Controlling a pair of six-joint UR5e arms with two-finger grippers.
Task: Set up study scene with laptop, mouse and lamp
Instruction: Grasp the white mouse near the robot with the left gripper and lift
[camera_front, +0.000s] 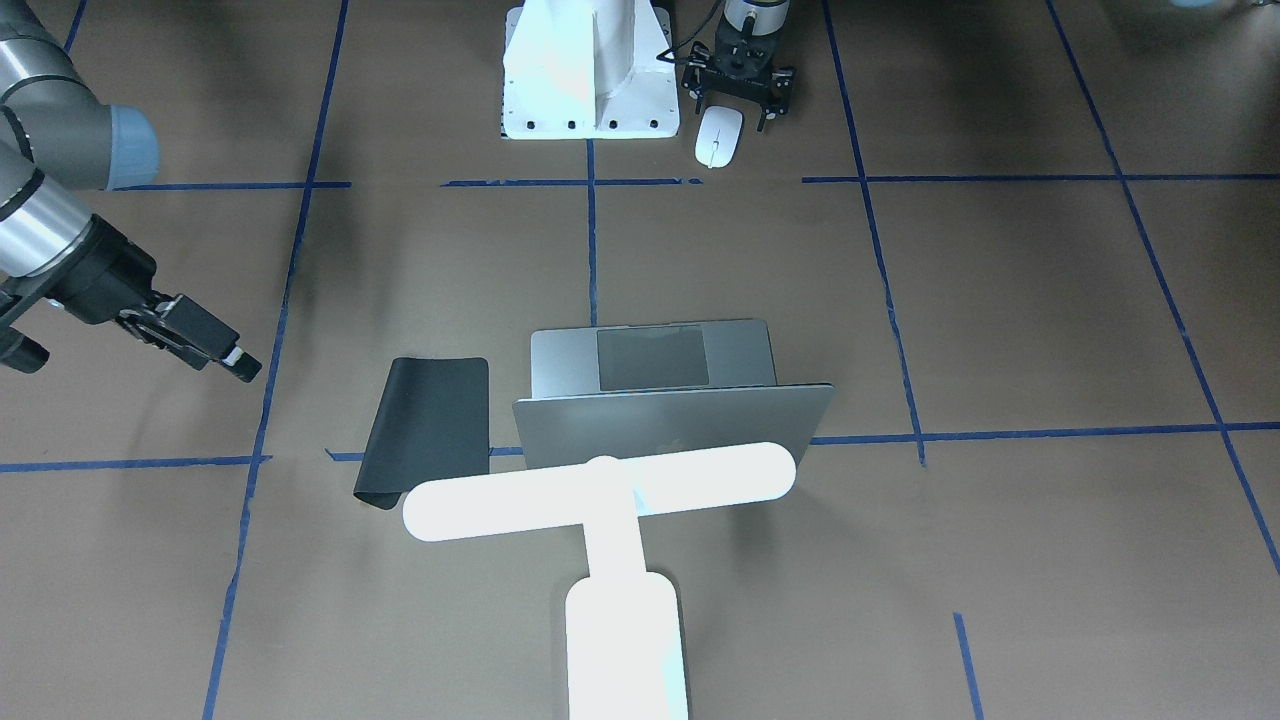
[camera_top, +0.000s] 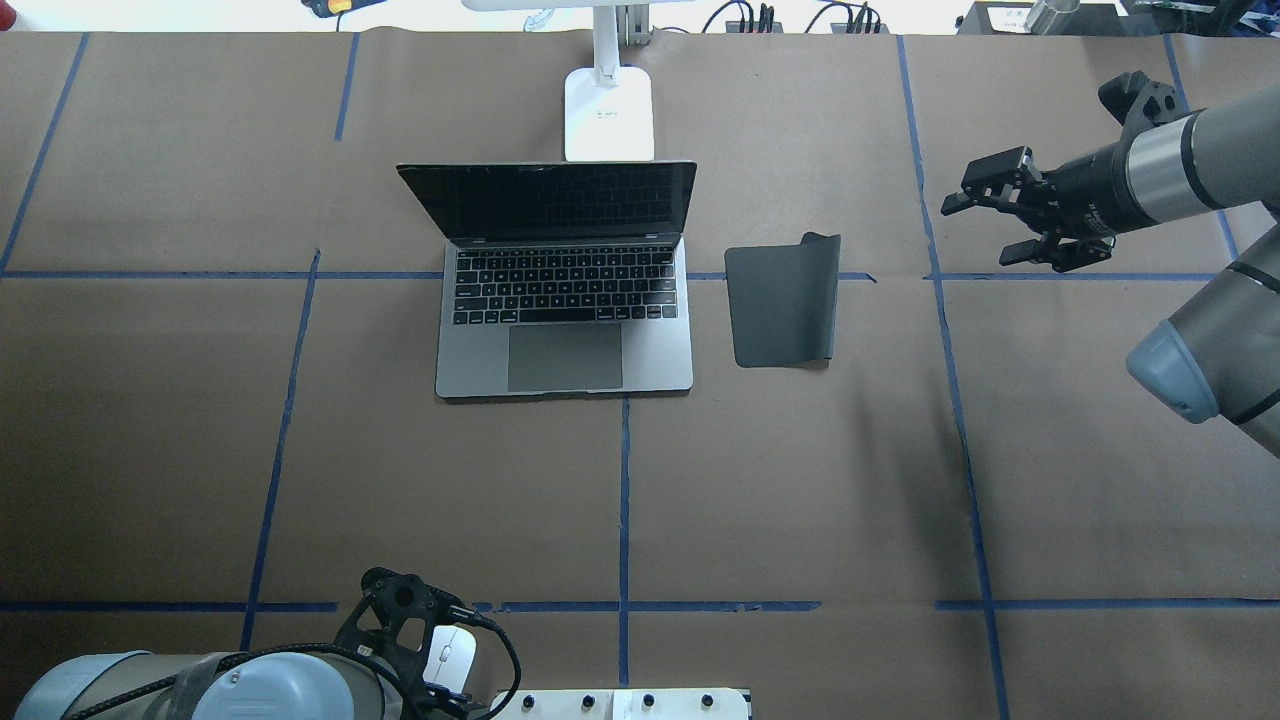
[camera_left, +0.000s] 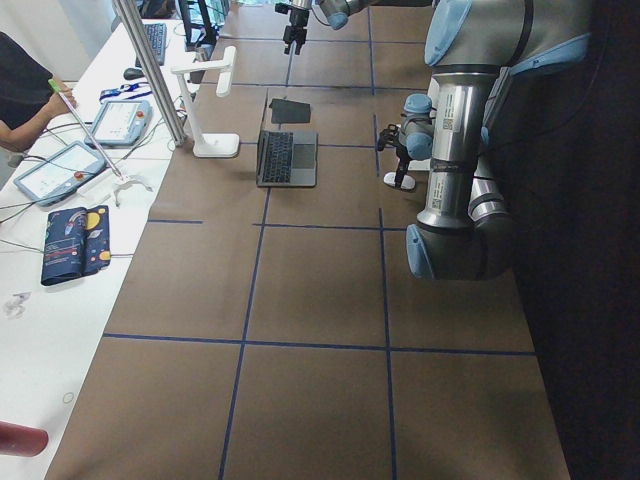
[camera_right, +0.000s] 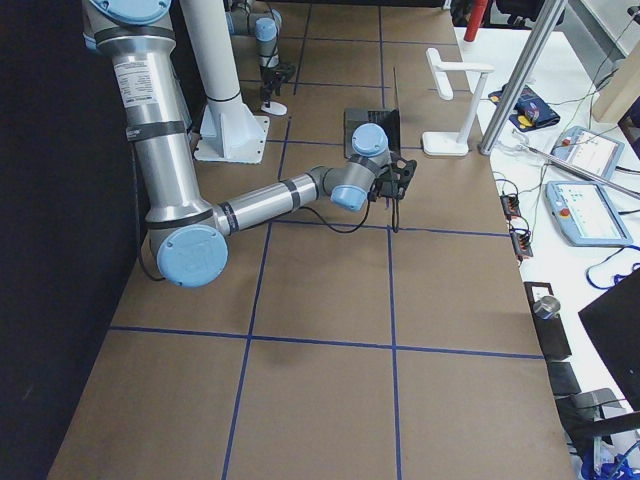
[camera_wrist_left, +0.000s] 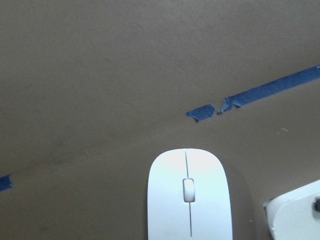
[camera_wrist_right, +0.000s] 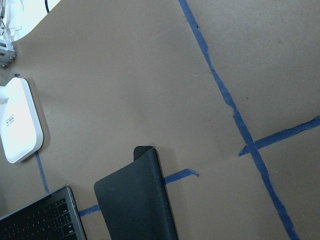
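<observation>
laptop (camera_top: 660, 350): silver-grey
keyboard (camera_top: 565, 285): black
mouse (camera_wrist_left: 190, 197): white
lamp (camera_front: 600, 492): white
mat (camera_top: 782, 300): black
table (camera_top: 800, 480): brown
tape (camera_top: 624, 500): blue grid lines

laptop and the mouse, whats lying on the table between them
Nothing. In the overhead view the stretch from the laptop to the mouse is bare brown table cover, crossed only by a blue tape line.
</observation>
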